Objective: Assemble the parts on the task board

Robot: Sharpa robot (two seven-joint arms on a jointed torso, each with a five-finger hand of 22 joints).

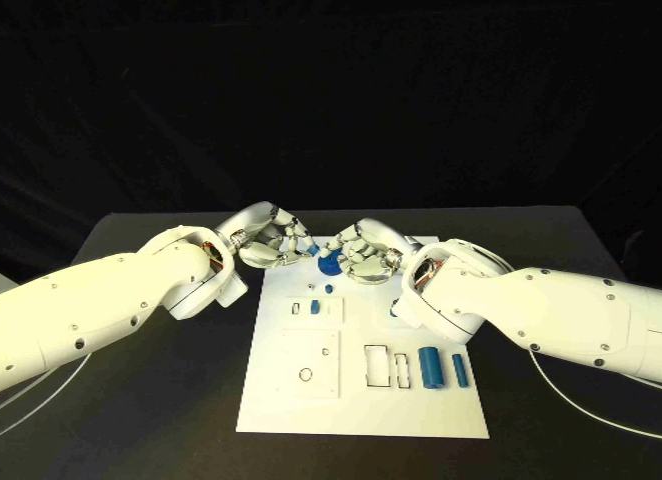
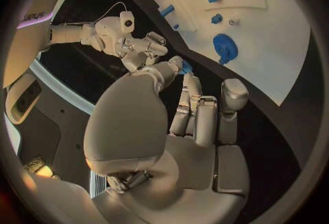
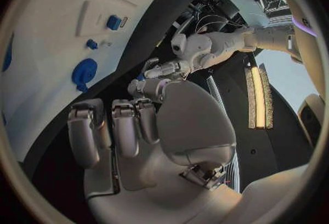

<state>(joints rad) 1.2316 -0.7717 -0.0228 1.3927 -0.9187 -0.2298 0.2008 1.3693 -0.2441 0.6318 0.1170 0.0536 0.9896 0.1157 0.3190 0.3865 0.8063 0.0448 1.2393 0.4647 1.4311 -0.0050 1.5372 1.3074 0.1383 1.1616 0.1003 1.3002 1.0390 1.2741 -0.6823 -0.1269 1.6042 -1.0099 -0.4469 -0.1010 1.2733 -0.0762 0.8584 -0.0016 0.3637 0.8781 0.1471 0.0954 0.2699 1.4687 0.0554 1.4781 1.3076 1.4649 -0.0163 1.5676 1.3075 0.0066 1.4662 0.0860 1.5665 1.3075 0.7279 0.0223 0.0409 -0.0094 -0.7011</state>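
Note:
The white task board (image 1: 363, 405) lies in the middle of the table. At its far end my left hand (image 1: 278, 240) pinches a small blue part (image 1: 312, 250) between thumb and a fingertip; the left wrist view shows the part (image 2: 186, 67) at those tips. My right hand (image 1: 369, 252) faces it closely, fingers loosely bent, holding nothing, its thumb near the part (image 3: 140, 76). A round blue part (image 1: 328, 266) lies on the board just below both hands. A blue block (image 1: 315, 307) and a tiny blue peg (image 1: 331, 290) sit mid-board.
Two blue cylinders (image 1: 431, 368) (image 1: 458, 370) lie side by side on the board's near right, next to rectangular slots (image 1: 376, 365). A raised square plate with a small ring (image 1: 305, 375) occupies the near left. Black table (image 1: 144, 400) surrounds the board.

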